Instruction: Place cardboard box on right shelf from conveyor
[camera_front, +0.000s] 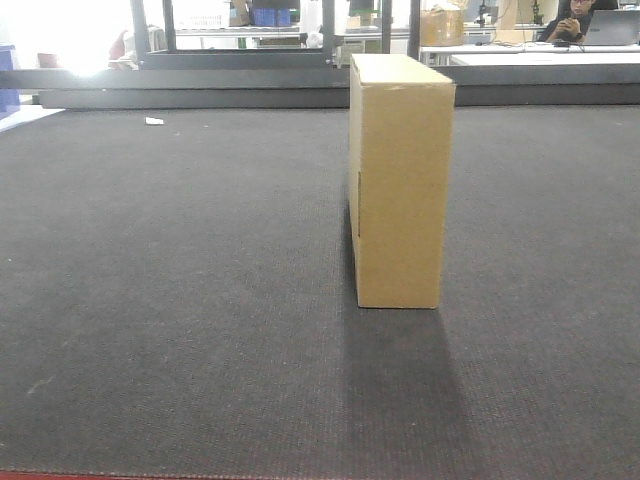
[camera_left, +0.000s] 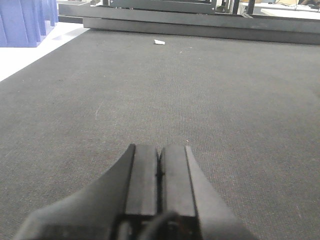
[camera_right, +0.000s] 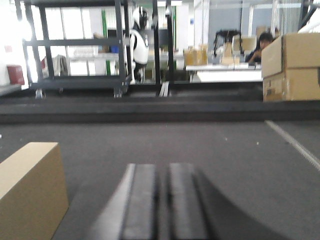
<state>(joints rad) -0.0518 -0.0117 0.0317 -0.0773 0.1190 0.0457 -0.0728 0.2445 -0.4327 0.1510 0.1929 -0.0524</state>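
In the front view, the box (camera_front: 400, 180) is seen standing upright on the belt (camera_front: 150, 300), a little right of the middle. Its narrow face is turned to the camera, and a flap seam is shown on its left side. A shadow is cast from it toward the camera. A small white scrap (camera_front: 154, 121) is seen far back on the left, near the dark frame (camera_front: 200, 85) at the belt's far edge.

In the left wrist view, the left hand (camera_left: 160, 148) is held low over the belt (camera_left: 225, 100). Its fingers are pressed together and nothing is pinched between them. The scrap (camera_left: 159, 42) is seen well ahead, and blue bins (camera_left: 22, 22) are seen beyond the belt's left edge.

The right wrist view is blurred. The right hand (camera_right: 162, 167) is shown with its fingers drawn together, parted only by a thin dark seam, and nothing is held. The box (camera_right: 30, 190) is seen at lower left on the belt (camera_right: 225, 145), beside the hand and not touched by it. Stacked cartons (camera_right: 292, 67) are seen far off on the right, and a dark rack (camera_right: 75, 45) is seen behind on the left.
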